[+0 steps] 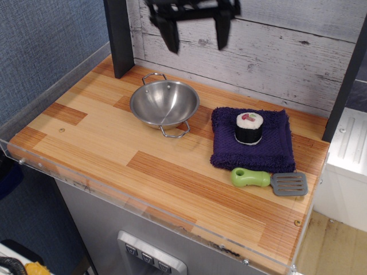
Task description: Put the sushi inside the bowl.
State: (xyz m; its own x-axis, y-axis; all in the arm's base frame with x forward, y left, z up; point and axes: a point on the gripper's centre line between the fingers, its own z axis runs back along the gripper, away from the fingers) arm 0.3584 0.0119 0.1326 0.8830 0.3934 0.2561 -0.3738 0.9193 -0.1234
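The sushi [249, 127] stands upright on a folded purple cloth [251, 140], a black-wrapped roll with a white face and red-green centre. The shiny steel bowl [164, 103] with two wire loop handles sits to its left on the wooden counter, empty. My gripper [196, 47] hangs high near the back wall, above and behind the bowl and left of the sushi. Its two black fingers are spread apart and hold nothing.
A green-handled grey spatula [269, 180] lies in front of the cloth near the right front edge. A dark post [118, 37] stands at the back left. A clear plastic rim [86, 184] lines the counter's front edge. A white unit [347, 166] adjoins on the right.
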